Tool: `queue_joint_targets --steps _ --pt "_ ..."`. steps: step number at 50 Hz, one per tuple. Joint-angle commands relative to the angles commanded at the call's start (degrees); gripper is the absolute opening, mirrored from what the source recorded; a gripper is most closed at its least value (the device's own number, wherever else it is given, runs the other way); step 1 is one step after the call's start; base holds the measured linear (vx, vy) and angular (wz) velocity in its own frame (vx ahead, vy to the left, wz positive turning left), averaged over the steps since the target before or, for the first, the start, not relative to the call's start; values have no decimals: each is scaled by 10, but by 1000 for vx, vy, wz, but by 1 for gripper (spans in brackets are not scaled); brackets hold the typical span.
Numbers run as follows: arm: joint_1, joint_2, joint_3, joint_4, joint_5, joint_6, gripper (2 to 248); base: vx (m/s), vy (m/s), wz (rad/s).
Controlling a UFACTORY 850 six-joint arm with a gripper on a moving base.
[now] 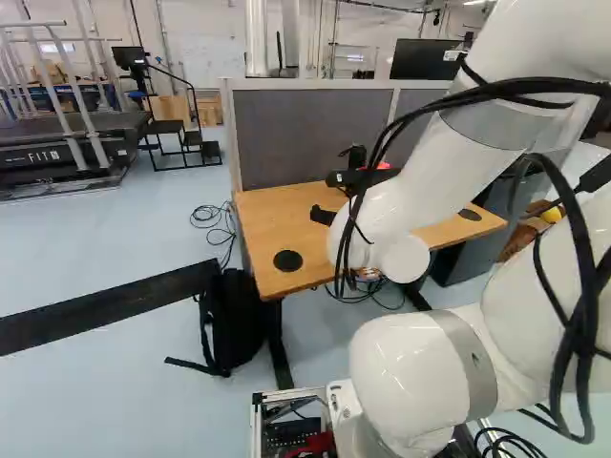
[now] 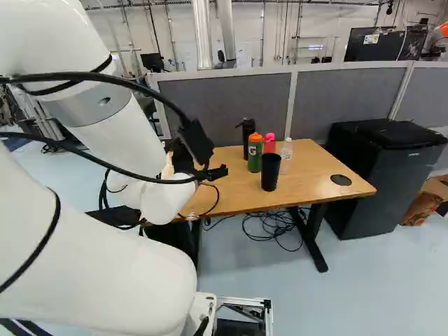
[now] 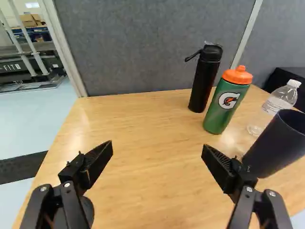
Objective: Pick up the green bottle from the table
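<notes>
Over the desk in the left base view stands my gripper (image 1: 331, 197). The wrist view shows the gripper (image 3: 157, 150) open, its fingers wide apart with only bare tabletop between them. The green bottle (image 3: 226, 102), with an orange lid, stands upright ahead of the finger nearer the black cup, apart from it. In the right base view the green bottle (image 2: 255, 155) is on the wooden table (image 2: 315, 164), to the right of the arm. My arm hides it in the left base view.
Close around the green bottle are a black bottle (image 3: 205, 78), a clear bottle (image 3: 276, 106), a pink bottle (image 2: 269, 143) and a black cup (image 3: 276, 143). Grey partitions (image 2: 224, 105) rise behind the table. A black cabinet (image 2: 378, 175) stands beside it; a backpack (image 1: 234, 320) lies on the floor.
</notes>
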Motion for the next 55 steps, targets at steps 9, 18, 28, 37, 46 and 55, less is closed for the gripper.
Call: queue_joint_targets --steps 9,18,28,37,46,55 --pt "-3 -16 -14 0 0 0 247 151 -44 -6" --pt "-5 -33 -29 0 0 0 247 27 -5 -6" --pt "-8 -49 -42 3 0 0 247 0 0 0" --pt "-8 -58 -51 38 0 0 247 0 0 0" --pt "-8 -60 -52 90 0 0 247 0 0 0" --pt "-8 -64 -56 144 0 0 247 0 0 0"
